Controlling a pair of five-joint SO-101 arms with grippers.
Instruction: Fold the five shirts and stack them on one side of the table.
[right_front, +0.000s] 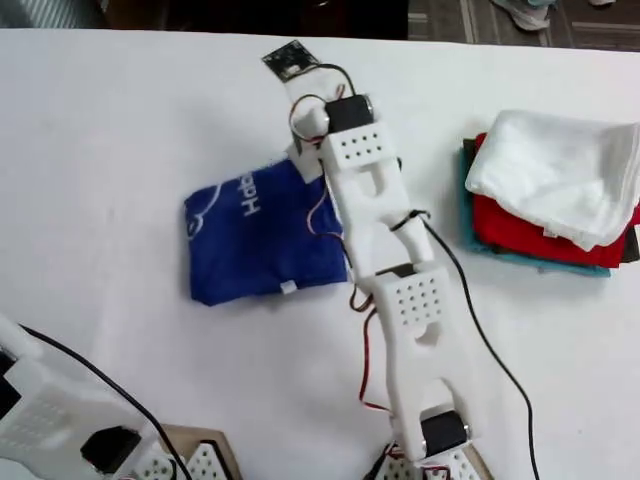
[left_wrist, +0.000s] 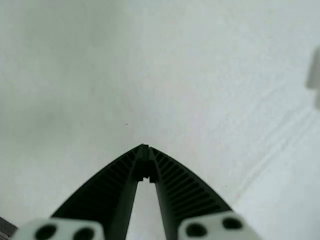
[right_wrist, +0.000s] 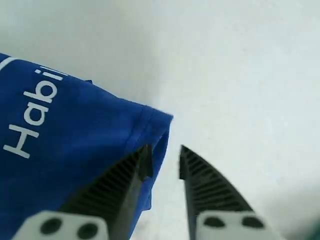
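While blue shirt (right_front: 255, 245) lies folded left of stack (right_front: 550, 200), right gripper (right_wrist: 162, 155) hangs at its corner, jaws apart, likely to grab; left gripper (left_wrist: 144, 148) jaws together.

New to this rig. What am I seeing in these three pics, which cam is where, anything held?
Two small white robot arms at a white table. One picture looks down from a fixed camera; the other two come from each arm's wrist. A folded blue shirt lies mid-table; a stack of folded shirts, white on top, sits at one side. The right tool is open at the blue shirt's edge, gripping nothing. The left tool is shut over bare table, empty.
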